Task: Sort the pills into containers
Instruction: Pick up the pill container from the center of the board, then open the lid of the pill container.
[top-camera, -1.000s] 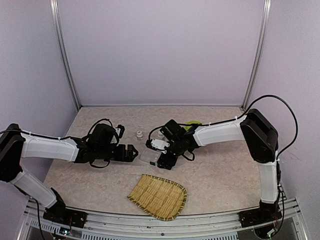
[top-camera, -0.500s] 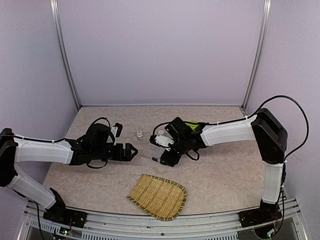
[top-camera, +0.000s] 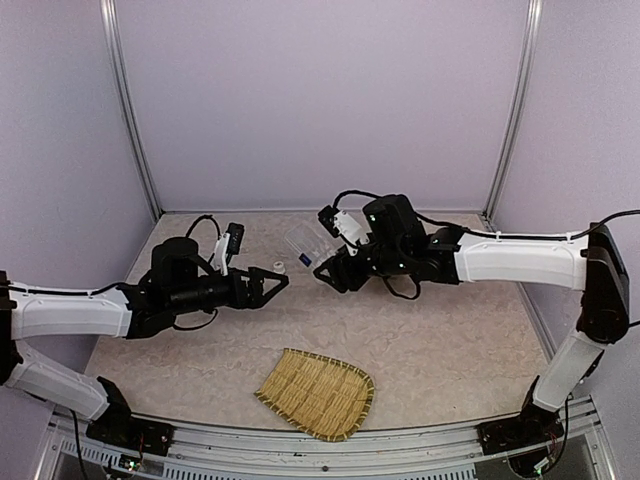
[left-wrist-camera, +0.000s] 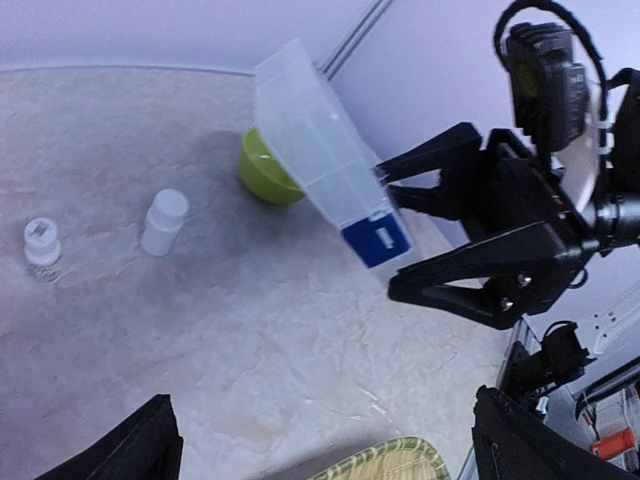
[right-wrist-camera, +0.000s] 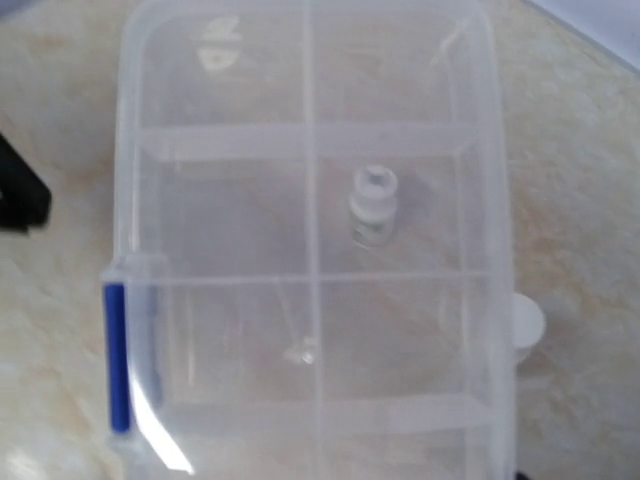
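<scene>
My right gripper (top-camera: 330, 266) is shut on the clear organiser box (top-camera: 306, 243) and holds it tilted in the air above the table. The left wrist view shows the box (left-wrist-camera: 318, 150) between the right gripper's black fingers (left-wrist-camera: 470, 268), with a blue mark (left-wrist-camera: 376, 240) at its lower end. In the right wrist view the box (right-wrist-camera: 400, 330) fills the frame, with a blue strip (right-wrist-camera: 116, 355) on its left edge; my own fingers are hidden. My left gripper (top-camera: 276, 285) is open and empty, to the left of the box. No loose pills show.
Two small white pill bottles (left-wrist-camera: 42, 246) (left-wrist-camera: 163, 221) stand on the table left of the box; one shows from above (top-camera: 277, 267). A lime-green bowl (left-wrist-camera: 268, 176) sits behind the box. A woven bamboo tray (top-camera: 318, 391) lies near the front edge.
My right gripper has lifted the organiser box off the table, up and back. My left arm has swung forward and its jaws have stayed open.
</scene>
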